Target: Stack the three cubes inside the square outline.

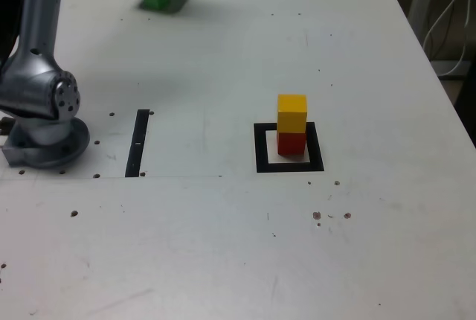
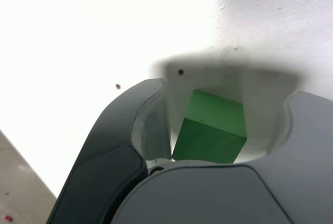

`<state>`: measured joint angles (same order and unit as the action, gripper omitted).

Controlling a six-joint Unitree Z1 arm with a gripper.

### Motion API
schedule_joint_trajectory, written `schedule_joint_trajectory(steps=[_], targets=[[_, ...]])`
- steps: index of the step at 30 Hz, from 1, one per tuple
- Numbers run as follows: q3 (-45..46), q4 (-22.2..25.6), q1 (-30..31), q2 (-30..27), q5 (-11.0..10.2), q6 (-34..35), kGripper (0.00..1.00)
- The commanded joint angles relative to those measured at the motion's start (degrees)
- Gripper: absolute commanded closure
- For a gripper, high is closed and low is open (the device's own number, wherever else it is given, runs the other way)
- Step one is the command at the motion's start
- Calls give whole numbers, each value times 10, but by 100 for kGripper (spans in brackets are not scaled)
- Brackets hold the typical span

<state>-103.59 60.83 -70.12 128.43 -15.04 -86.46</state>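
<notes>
Fingers [image 2: 155,130] spread around the green cube [image 2: 216,117], we are at its pickup; next, we should close squarely.

Single arm [image 1: 44,26] of the robot: its base stands at the exterior view's left edge, the link above it rising out of the top of that view. The gripper [image 2: 226,96], near the top edge, points downward with its jaws parted, one on either side.
</notes>
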Motion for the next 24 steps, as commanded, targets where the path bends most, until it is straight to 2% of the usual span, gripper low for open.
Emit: schedule_joint_trajectory(steps=[1,14,17,20,24], targets=[[1,-5,-4,-1,9,-2,44],[9,-22,-12,-7,40,-6,64],[13,-31,-13,-7,56,-3,70],[14,-42,-14,-12,81,6,79],[14,-45,-11,-25,101,21,85]])
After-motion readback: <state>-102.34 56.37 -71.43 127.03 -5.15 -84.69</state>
